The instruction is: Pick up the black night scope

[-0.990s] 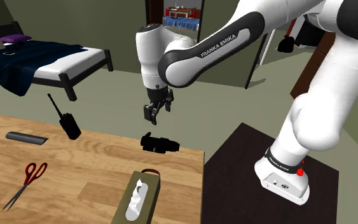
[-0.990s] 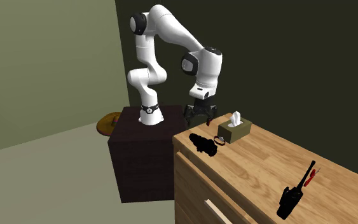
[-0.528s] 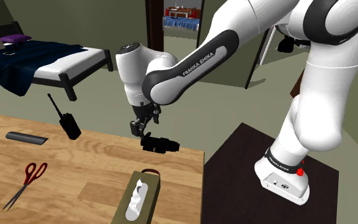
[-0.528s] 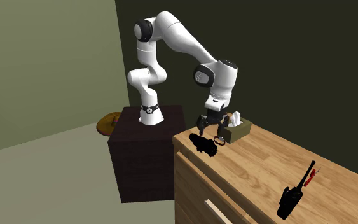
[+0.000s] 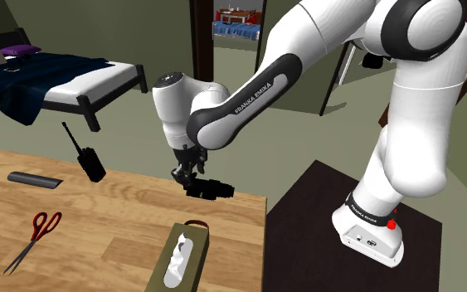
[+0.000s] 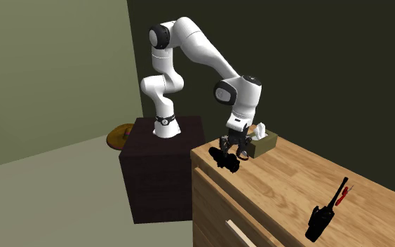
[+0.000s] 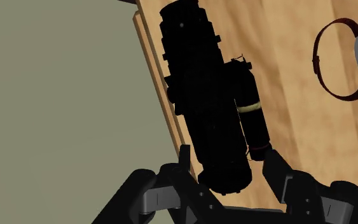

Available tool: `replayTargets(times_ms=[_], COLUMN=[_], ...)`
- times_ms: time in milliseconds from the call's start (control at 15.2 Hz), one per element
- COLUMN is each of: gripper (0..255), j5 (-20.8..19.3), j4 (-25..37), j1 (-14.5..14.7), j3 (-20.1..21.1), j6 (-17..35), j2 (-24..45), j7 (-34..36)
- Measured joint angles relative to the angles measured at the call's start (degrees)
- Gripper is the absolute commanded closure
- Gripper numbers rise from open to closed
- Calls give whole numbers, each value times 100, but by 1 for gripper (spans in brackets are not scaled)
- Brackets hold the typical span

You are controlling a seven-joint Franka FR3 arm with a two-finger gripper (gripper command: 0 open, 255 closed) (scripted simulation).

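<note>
The black night scope (image 5: 209,189) lies flat on the wooden surface (image 5: 99,224), close along the edge above the drawers, with a tissue box (image 5: 182,253) near it. The pincer (image 5: 186,174) hangs low over one end of the scope; in the wrist view its fingers (image 7: 279,175) stand apart, one on each side of that end, not clamped on it

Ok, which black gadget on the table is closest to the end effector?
The night scope, directly under the end effector; the walkie-talkie and the dark bar are far off.
</note>
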Motion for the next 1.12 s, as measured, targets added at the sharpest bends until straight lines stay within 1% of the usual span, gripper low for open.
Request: replayTargets(times_ms=[594, 1122], gripper=[255, 255], j5=[-4, 178], j4=[-5, 143], j1=[-1, -47], j3=[-1, 58], j6=[24, -432], j2=[0, -323], j7=[1, -150])
